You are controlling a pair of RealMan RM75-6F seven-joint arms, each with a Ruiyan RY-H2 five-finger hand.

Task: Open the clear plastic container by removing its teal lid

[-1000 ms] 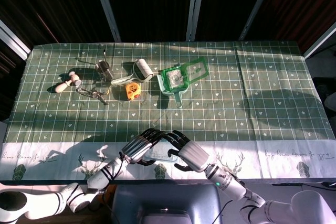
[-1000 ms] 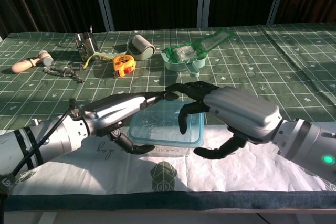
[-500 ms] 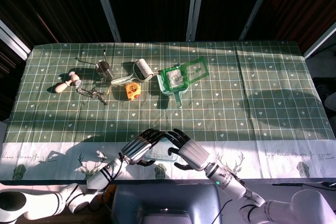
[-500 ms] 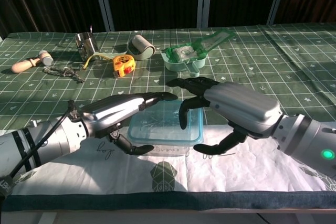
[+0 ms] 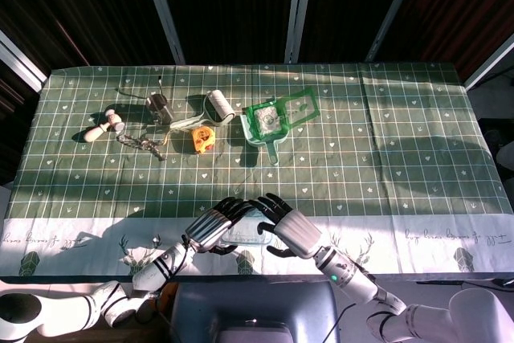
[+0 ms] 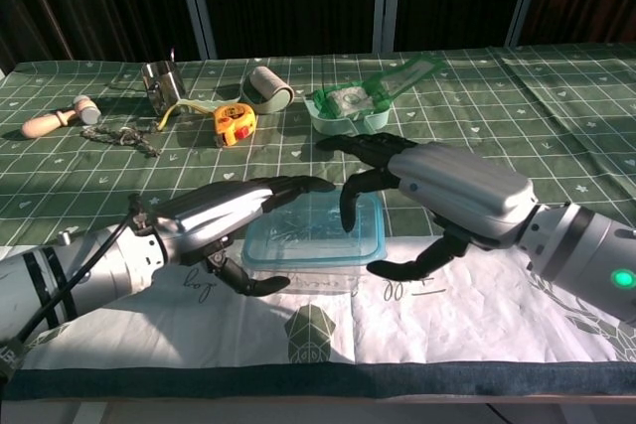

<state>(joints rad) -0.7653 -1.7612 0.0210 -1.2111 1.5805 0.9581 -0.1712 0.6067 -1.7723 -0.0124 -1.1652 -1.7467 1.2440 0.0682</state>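
The clear plastic container [image 6: 316, 241] with its teal lid on stands at the table's front edge, on the white border of the cloth; in the head view the container [image 5: 243, 234] shows only between the two hands. My left hand [image 6: 221, 215] lies across its left side, fingers over the lid and thumb against the front left corner, holding it. My right hand [image 6: 449, 186] arches over the right side. Its fingertips [image 6: 348, 217] come down on the lid's far right part, and its thumb stands apart by the front right corner. The left hand [image 5: 212, 226] and right hand [image 5: 289, 227] meet over the box.
Further back lie a green tray with a handle [image 6: 348, 111], a yellow tape measure [image 6: 231, 123], a roll of tape [image 6: 266, 86], a metal cup [image 6: 159, 80], a wooden mallet [image 6: 52, 121] and a chain [image 6: 124, 136]. The green checked cloth [image 6: 517, 116] stretches to the right.
My right hand has risen and drawn slightly right, so more of the lid shows. The left hand and the container have stayed put.
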